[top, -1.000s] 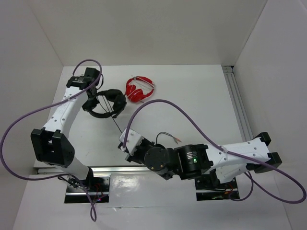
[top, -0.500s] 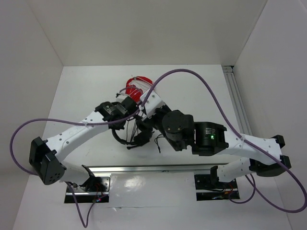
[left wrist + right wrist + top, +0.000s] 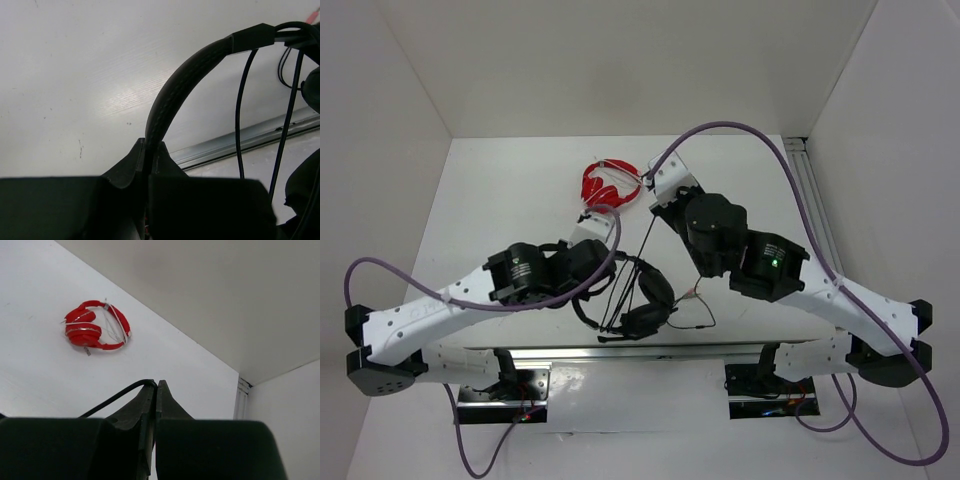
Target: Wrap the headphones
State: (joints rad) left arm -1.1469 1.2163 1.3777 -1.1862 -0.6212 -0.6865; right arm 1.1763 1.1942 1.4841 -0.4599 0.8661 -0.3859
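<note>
Left wrist shows your left gripper (image 3: 150,150) pinching the headband (image 3: 185,70) of the headphones (image 3: 655,287), while your right gripper (image 3: 156,389) pinches their cable (image 3: 120,396).

Overhead looks down — both wrists close, sharing the table (image 3: 510,190).

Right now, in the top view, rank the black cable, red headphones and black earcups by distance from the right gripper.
1. The black cable: pinched in the right gripper itself.
2. The red headphones: just left of it, toward the back.
3. The black earcups: toward the table's near edge.
</note>
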